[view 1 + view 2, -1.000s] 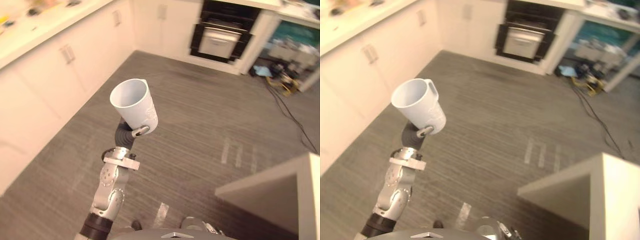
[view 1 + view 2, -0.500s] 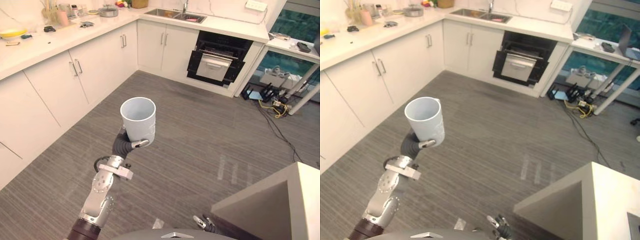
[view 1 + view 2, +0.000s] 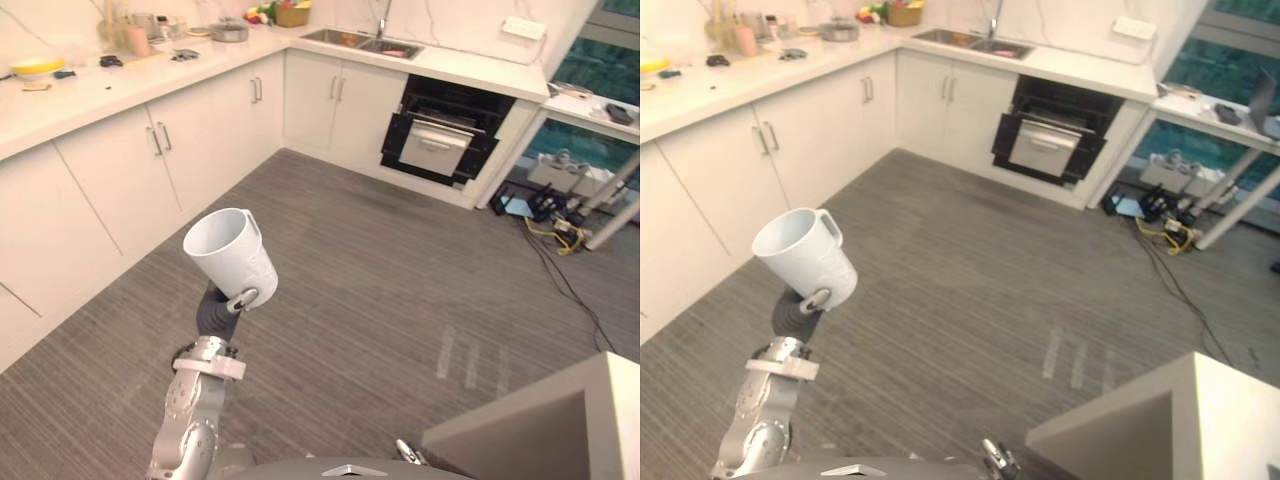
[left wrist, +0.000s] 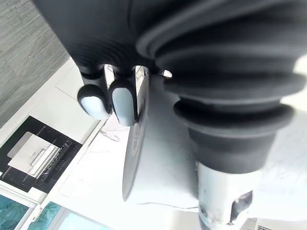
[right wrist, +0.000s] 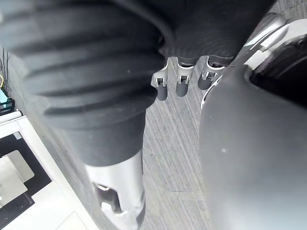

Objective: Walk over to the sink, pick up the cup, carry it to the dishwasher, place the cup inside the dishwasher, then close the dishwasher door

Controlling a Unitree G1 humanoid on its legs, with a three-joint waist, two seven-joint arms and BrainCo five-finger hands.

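My left hand (image 3: 220,308) is shut on a white cup (image 3: 232,258), held up over the grey floor with its mouth tipped up and to the left. In the left wrist view the cup (image 4: 163,158) lies against the palm with dark fingertips (image 4: 111,101) curled on its wall. The dishwasher (image 3: 438,132) stands far ahead under the counter, its black cavity showing and its door hanging open. Just left of it on the counter is the sink (image 3: 362,41). My right hand (image 5: 181,80) hangs low by my side with relaxed fingers holding nothing.
White cabinets (image 3: 150,160) run along the left under a counter with bowls and bottles (image 3: 130,40). A white counter corner (image 3: 560,420) juts in at the lower right. Cables and table legs (image 3: 565,205) crowd the floor right of the dishwasher.
The camera has swung and steadied over the last second. The cup, upright half a second ago, now tips left and sits lower and further left in the view, still in my left hand.
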